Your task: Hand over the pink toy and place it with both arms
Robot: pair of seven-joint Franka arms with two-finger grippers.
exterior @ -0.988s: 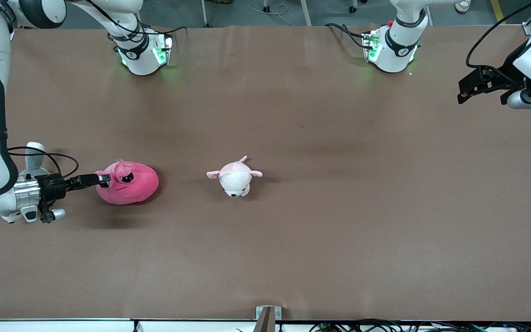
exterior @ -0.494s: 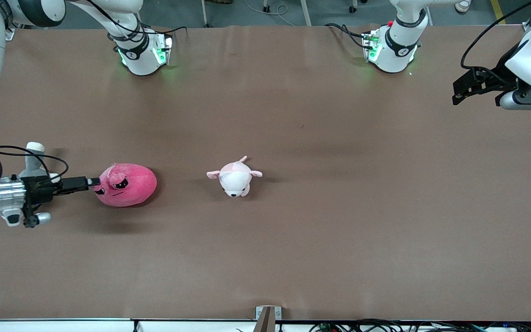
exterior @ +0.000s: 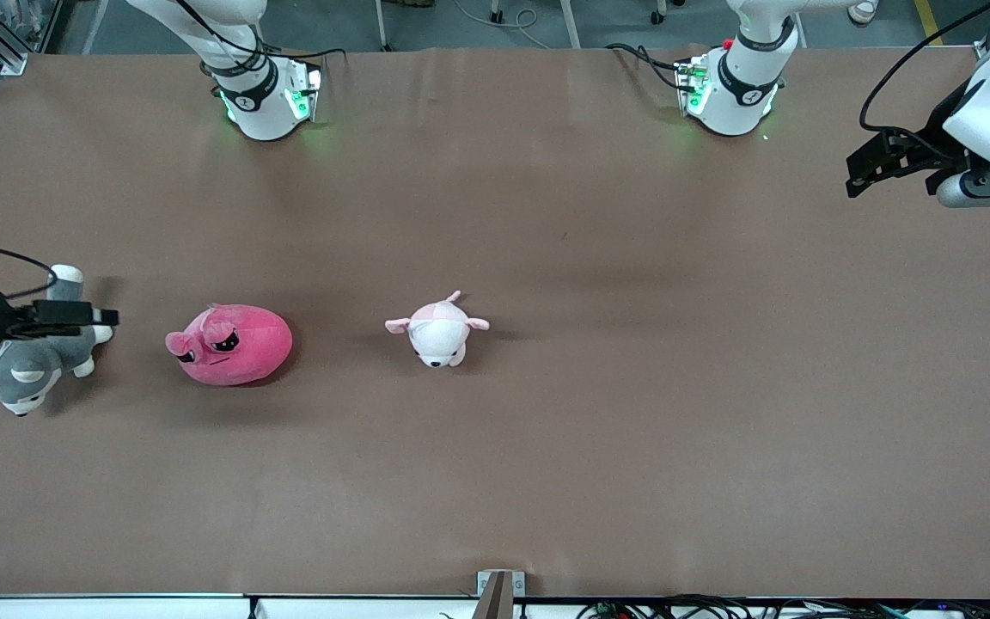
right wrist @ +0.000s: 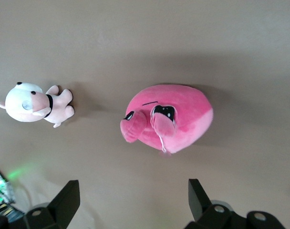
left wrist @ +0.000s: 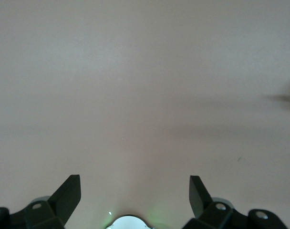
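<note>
Pink toy [exterior: 230, 346] on the brown surface [exterior: 598, 430], toward the right arm's end, free of both pincers. Round hot-pink blob of soft plush, paler pink band along the underside in the right wrist view [right wrist: 168, 118]. Scowling dark eyes, thin straight mouth line, small floppy ears drooping over the face. Resting on its belly, face turned toward the right arm's end of the surface.

Right pincer [exterior: 87, 317] over the husky plush [exterior: 27, 370] at the edge of the front view, fingers spread wide, nothing held; apart from the pink toy. Most of that arm cut off by the frame; only black fingers and a looping cable visible. In its own wrist view, just two dark fingertips [right wrist: 67, 195] showing.

Left pincer [exterior: 864, 168] up over the left arm's end of the surface, fingers wide apart, empty, waiting. Arm cropped at the frame edge. Left wrist view: bare surface, two black fingertips [left wrist: 68, 193], little else legible.

Husky plush grey and white, partly covered by the right pincer. Small pale pink-and-white animal plush [exterior: 438, 331] beside the pink toy, toward the middle of the surface, well apart from it. Surface covering matte, smooth, faintly creased.
</note>
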